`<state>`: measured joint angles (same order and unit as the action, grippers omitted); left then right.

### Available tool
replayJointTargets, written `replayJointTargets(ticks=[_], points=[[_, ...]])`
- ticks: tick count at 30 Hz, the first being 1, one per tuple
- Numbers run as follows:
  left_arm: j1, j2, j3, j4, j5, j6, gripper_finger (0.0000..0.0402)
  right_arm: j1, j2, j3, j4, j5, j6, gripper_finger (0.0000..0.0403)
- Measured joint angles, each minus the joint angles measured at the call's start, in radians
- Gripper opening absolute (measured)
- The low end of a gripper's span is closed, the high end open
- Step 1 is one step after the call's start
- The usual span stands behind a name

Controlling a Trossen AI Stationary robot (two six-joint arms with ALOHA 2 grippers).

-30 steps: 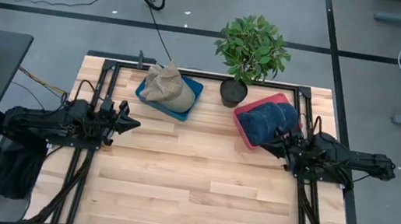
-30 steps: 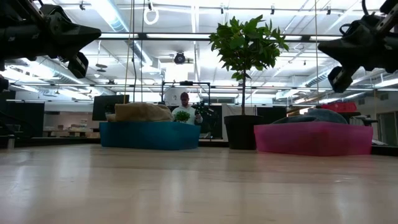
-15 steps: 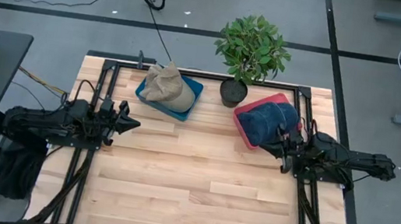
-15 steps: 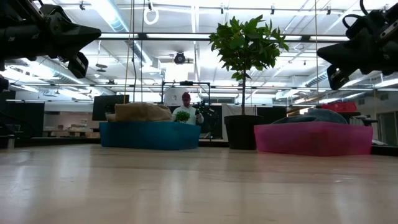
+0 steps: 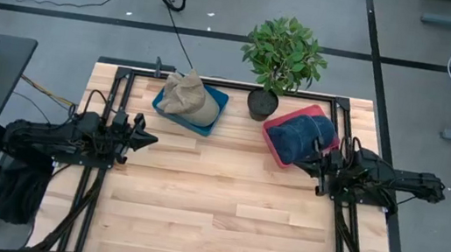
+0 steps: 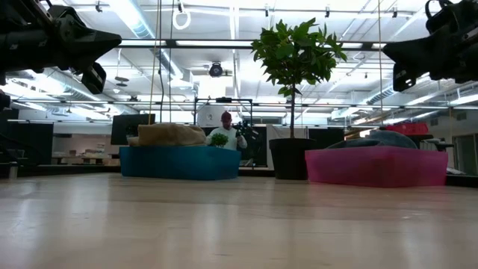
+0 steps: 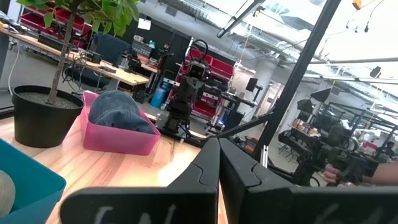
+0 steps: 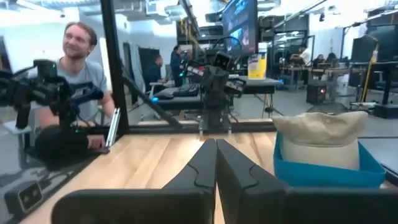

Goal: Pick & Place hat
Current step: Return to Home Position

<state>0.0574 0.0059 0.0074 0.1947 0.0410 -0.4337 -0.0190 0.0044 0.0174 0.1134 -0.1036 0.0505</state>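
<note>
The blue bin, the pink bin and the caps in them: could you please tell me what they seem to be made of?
Blue bin and pink bin: likely moulded plastic, smooth even-coloured walls. Brown caps: soft tan cloth, perhaps canvas, crumpled folds. Dark blue cap: looks like denim, mottled and matte.

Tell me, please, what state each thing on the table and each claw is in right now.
Left claw: shut, empty, raised over the table's left side.
Right claw: shut, empty, raised over the table's right side.
Blue bin: holds piled brown caps.
Pink bin: holds a blue cap.
Potted plant: upright between the bins.
</note>
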Motion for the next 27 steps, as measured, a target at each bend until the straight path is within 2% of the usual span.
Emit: replayJointTargets(ticks=[6,27], points=[[0.0,0.0,0.0,0.0,0.0,0.0,0.0003,0.018,0.001,0.0,-0.088,-0.02,-0.033,0.001],[0.0,0.0,0.0,0.0,0.0,0.0,0.0003,0.023,0.005,0.0,-0.082,-0.017,-0.027,0.001]])
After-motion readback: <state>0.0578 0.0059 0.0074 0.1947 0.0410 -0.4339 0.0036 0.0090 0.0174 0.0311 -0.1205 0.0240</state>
